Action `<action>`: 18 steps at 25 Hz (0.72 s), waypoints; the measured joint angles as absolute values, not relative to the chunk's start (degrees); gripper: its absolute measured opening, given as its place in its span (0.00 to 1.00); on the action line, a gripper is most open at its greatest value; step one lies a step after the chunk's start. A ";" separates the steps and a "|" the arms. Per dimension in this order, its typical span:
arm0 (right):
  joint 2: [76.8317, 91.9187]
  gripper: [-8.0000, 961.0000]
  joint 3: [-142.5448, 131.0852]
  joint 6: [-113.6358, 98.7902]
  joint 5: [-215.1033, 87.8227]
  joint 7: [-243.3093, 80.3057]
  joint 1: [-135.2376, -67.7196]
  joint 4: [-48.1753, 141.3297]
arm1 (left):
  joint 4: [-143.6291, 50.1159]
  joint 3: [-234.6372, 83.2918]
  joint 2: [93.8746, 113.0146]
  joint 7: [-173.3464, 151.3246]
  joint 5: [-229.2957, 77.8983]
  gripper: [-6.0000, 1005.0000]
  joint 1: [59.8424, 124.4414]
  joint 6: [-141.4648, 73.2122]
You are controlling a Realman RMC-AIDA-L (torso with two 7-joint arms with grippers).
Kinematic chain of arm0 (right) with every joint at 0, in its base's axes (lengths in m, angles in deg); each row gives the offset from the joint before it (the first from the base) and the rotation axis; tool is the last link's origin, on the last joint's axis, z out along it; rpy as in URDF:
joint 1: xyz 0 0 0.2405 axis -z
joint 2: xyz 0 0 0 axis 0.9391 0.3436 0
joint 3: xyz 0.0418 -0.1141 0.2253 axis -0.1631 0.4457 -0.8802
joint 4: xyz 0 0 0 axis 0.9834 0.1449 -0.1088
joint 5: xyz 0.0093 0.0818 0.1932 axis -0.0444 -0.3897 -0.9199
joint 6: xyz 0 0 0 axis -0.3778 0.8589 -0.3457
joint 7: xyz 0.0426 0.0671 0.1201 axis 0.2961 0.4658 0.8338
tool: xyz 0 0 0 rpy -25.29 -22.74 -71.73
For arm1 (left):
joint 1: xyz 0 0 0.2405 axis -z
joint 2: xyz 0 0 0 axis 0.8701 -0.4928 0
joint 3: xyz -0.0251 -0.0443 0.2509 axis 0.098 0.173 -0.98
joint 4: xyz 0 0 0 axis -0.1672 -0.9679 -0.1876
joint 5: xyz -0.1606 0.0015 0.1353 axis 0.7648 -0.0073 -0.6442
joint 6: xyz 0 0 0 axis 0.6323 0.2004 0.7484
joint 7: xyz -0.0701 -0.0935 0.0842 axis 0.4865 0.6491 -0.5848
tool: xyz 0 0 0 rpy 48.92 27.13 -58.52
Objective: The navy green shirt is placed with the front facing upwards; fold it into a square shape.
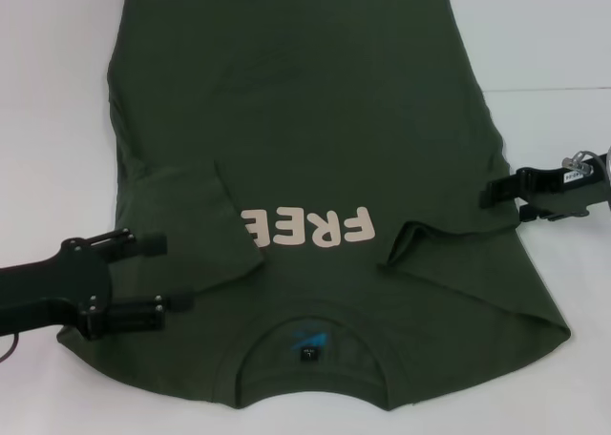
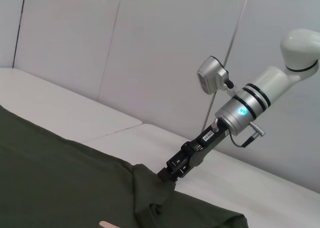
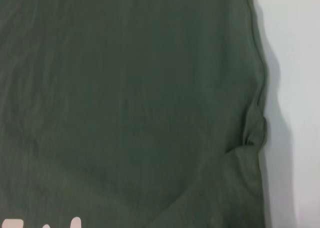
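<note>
The navy green shirt (image 1: 315,120) lies flat on the white table, front up, collar and blue neck label (image 1: 307,343) nearest me. Its cream "FREE" lettering (image 1: 305,227) is partly covered by the sleeve (image 1: 205,220) folded inward on the left. The other sleeve (image 1: 449,254) is folded in too. My left gripper (image 1: 167,273) stands open over the shirt's left edge near the shoulder. My right gripper (image 1: 489,194) is shut on the shirt's right edge. In the left wrist view the right gripper (image 2: 169,174) meets a raised peak of the shirt (image 2: 60,188). The right wrist view shows a pucker (image 3: 252,133) at that edge.
The bare white table (image 1: 57,92) runs along both sides of the shirt, with a seam (image 1: 554,90) at the right. A pale panelled wall (image 2: 150,48) stands behind the table in the left wrist view.
</note>
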State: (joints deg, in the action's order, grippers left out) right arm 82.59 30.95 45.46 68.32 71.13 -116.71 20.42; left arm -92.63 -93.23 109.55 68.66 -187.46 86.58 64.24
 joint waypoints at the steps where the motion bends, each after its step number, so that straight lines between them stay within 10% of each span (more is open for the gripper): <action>1: 82.69 0.78 30.98 45.23 68.32 71.14 -116.73 20.42 | -92.63 -93.23 109.55 68.65 -187.42 0.91 86.58 64.24; 18: 83.59 0.78 31.13 43.41 68.24 71.16 -117.13 21.12 | -92.53 -93.23 109.63 68.64 -187.31 0.91 86.66 64.17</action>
